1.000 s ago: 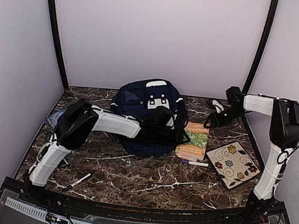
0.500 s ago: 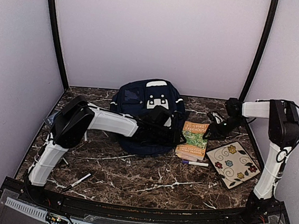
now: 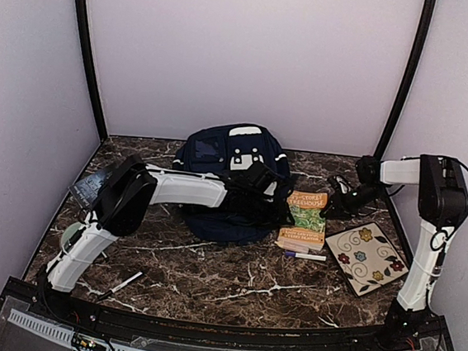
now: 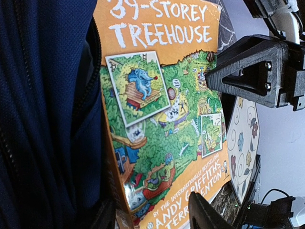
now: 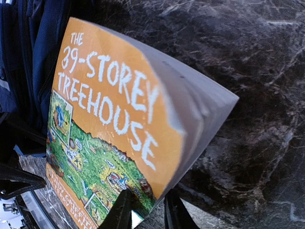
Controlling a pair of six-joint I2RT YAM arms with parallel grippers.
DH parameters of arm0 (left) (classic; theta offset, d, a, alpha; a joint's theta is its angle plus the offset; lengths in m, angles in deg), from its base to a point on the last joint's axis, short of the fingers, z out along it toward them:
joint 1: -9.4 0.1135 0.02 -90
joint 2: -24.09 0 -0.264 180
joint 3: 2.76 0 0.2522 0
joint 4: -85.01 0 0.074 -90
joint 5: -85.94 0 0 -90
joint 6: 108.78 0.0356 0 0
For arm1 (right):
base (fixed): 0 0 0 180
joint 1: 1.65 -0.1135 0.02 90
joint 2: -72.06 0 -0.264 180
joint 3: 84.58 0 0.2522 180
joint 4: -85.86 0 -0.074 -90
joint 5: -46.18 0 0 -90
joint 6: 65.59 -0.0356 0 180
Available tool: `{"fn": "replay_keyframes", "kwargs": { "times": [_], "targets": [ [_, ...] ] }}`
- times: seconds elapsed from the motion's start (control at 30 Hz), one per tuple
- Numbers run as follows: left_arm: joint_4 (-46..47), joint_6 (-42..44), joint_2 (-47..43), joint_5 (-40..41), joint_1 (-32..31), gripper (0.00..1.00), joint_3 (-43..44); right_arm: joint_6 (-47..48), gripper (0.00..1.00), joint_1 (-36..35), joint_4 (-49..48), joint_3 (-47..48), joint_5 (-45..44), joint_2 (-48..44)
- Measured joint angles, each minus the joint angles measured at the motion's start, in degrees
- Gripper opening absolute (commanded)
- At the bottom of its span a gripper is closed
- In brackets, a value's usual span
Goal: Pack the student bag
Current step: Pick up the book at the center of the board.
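The large navy-blue fabric backpack (image 3: 219, 153) slumps at centre frame on the dark marbled tabletop (image 3: 209, 264). The left hand (image 3: 259, 193) sits at its right flank with fingers spread, probably keeping the mouth open. The right hand (image 3: 336, 204) pinches the upper-right edge of the orange-and-green paperback book (image 3: 304, 224), tipping it bagward. A second ago that hand hung farther up the frame, above the book.

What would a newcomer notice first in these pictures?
The navy student bag at the far middle of the table draws the eye first. Right beside it is a bright orange book, The 39-Storey Treehouse. A flower-patterned square plate lies nearer, on the right side.
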Motion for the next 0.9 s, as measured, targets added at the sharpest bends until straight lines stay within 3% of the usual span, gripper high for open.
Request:
{"fn": "replay_keyframes", "kwargs": {
  "times": [0.3,0.47,0.6,0.9],
  "targets": [
    [-2.03,-3.15,2.67,-3.54,0.20,0.54,4.02,-0.33,0.08,0.28,0.68,1.29,-1.53,0.13],
    [3.30,-5.07,0.31,-2.29,0.22,0.54,-1.95,0.46,0.08,0.44,2.27,2.49,-1.33,1.01],
    [9.29,-6.97,-1.51,-1.36,0.11,0.54,-6.95,0.81,0.14,0.87,2.80,2.91,-0.57,1.44],
    [14.91,-10.21,-2.34,-2.16,0.37,0.55,-10.36,1.29,0.10,4.44,4.17,3.23,7.87,4.35]
  ]
}}
